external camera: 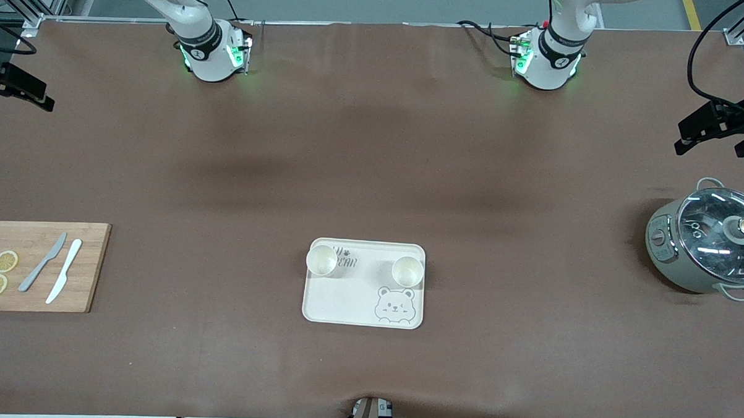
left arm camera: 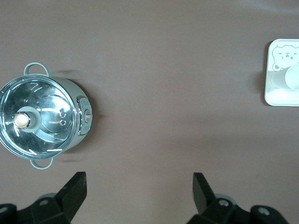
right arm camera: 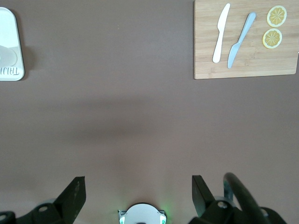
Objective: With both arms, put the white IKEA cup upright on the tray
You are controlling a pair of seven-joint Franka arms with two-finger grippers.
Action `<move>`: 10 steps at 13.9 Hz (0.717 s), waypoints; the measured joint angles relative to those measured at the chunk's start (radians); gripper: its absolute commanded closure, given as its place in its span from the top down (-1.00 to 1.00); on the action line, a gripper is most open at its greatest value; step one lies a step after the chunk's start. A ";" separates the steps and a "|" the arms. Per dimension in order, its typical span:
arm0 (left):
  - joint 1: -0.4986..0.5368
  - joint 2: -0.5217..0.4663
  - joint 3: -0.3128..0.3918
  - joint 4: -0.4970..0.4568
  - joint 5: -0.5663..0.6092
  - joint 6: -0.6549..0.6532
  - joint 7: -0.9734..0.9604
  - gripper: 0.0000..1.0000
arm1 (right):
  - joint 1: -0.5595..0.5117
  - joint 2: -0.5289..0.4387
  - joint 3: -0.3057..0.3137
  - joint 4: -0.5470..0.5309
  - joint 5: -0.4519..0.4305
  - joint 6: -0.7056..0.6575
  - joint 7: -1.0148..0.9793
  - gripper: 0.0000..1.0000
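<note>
Two white cups stand upright on the cream tray (external camera: 344, 301), one (external camera: 322, 260) by the lettering and one (external camera: 407, 271) above the bear face. Both grippers show at the edges of the front view, where the arms' bases also appear. My left gripper (left arm camera: 139, 176) hangs open and empty high over bare table between the pot and the tray (left arm camera: 280, 100), whose corner carries a cup (left arm camera: 292, 77). My right gripper (right arm camera: 138, 179) is also open and empty, over the table beside its own base (right arm camera: 141, 214). An edge of the tray (right arm camera: 7, 28) shows in its view.
A lidded grey-green pot (external camera: 711, 242) stands at the left arm's end of the table. At the right arm's end lies a bamboo cutting board (external camera: 91, 267) with a grey knife (external camera: 43, 261), a white knife (external camera: 65, 270) and two lemon slices (external camera: 5, 261). Black grippers overhang both ends.
</note>
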State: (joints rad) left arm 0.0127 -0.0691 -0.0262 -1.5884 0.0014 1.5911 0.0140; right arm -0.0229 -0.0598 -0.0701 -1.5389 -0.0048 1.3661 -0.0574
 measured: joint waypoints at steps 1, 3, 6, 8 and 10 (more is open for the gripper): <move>0.000 0.000 0.000 0.000 0.000 0.000 0.000 1.00 | 0.000 0.000 0.000 0.000 0.000 0.000 0.000 1.00; 0.000 0.000 0.000 0.000 0.000 0.000 0.000 1.00 | 0.000 0.000 -0.002 0.000 0.000 0.000 0.001 1.00; 0.000 0.000 0.000 0.000 0.000 0.006 0.000 1.00 | 0.000 0.000 -0.003 0.000 0.000 0.000 0.001 1.00; 0.000 0.002 0.000 0.000 0.000 0.007 0.001 1.00 | 0.000 0.000 -0.003 0.000 0.000 0.000 0.001 1.00; 0.002 0.006 0.003 0.000 0.000 0.008 0.003 1.00 | 0.000 0.000 -0.003 0.000 0.000 0.000 0.001 1.00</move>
State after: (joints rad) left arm 0.0142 -0.0627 -0.0234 -1.5886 0.0015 1.5987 0.0165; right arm -0.0229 -0.0598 -0.0730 -1.5391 -0.0047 1.3658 -0.0564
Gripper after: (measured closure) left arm 0.000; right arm 0.000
